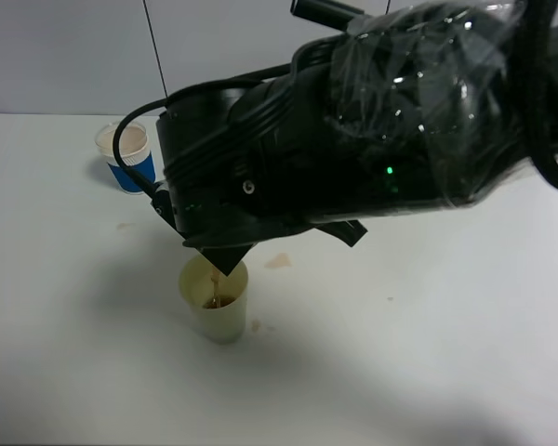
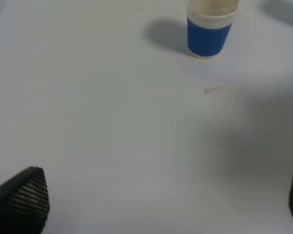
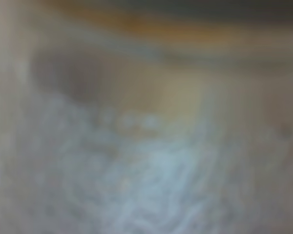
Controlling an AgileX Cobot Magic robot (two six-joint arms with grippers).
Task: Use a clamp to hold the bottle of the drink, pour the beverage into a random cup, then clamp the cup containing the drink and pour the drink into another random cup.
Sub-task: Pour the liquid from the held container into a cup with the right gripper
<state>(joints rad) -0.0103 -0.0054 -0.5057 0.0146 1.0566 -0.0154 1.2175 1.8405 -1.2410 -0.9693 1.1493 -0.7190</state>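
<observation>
A plain white table [image 1: 428,353] spreads across the lower part of the high view, evenly lit, with a broad soft shadow [image 1: 121,279] at centre-left. Along the top left runs a pale grey wall [image 1: 56,46], crossed by 1 thin dark cord [image 1: 154,46] hanging nearly straight down

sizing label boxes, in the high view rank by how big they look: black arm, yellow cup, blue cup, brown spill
1. black arm, also nearest the camera
2. yellow cup and blue cup: about alike, blue one farther off
3. brown spill
</observation>
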